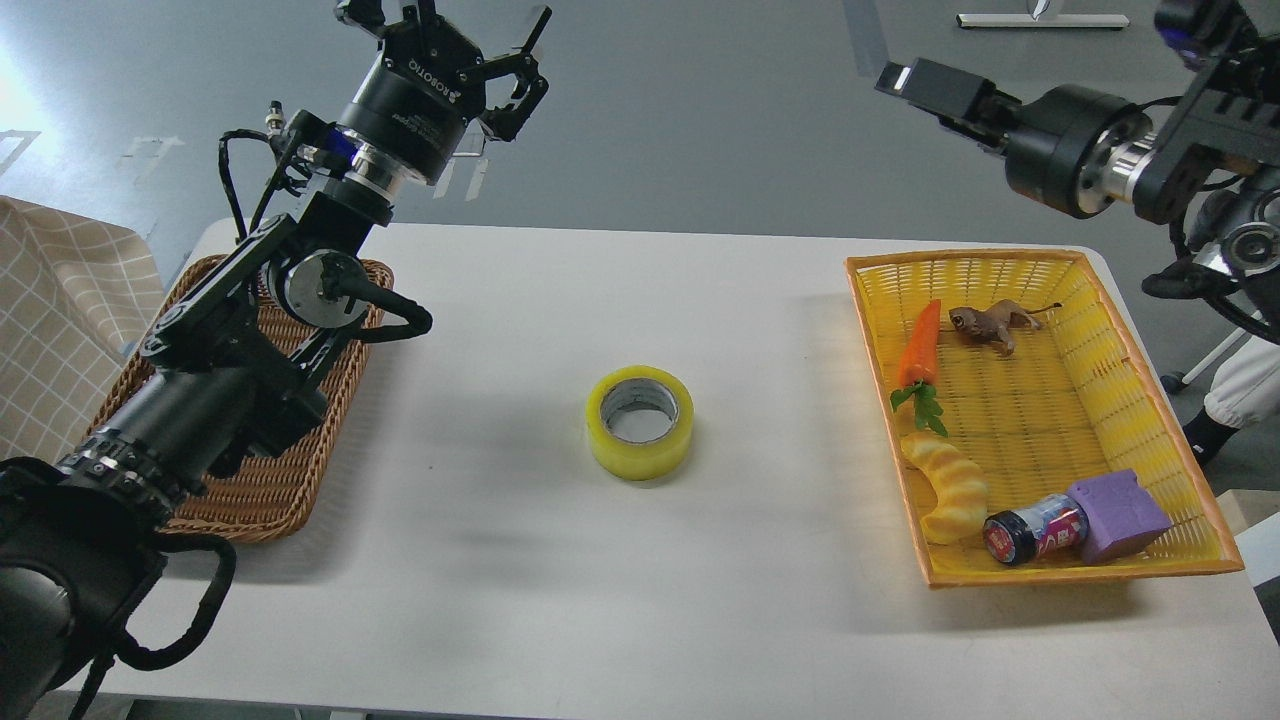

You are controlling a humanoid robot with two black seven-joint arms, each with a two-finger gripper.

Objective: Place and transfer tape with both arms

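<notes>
The roll of tape (pixel 640 421) lies flat on its side at the middle of the white table (pixel 520 560), core facing up, untouched by either arm — so, judging by how things lie, you have the whole hand-over ahead of you: neither basket holds it. Your left gripper (pixel 490 70) is raised well above the wicker basket (pixel 265 485) at the table's left end, fingers spread and holding nothing. Your right gripper (pixel 915 80) is up high over the far right, seen end-on and dark; you cannot tell whether it is released or clenched. The yellow basket (pixel 1150 400) on the right carries a carrot (pixel 921 345), a croissant toy (pixel 950 487), a small jar (pixel 1033 532), a purple block (pixel 1117 515) and a brown animal figure (pixel 990 323). Beyond the table — bare grey floor, and a checked cloth (pixel 60 320) at the left edge.
</notes>
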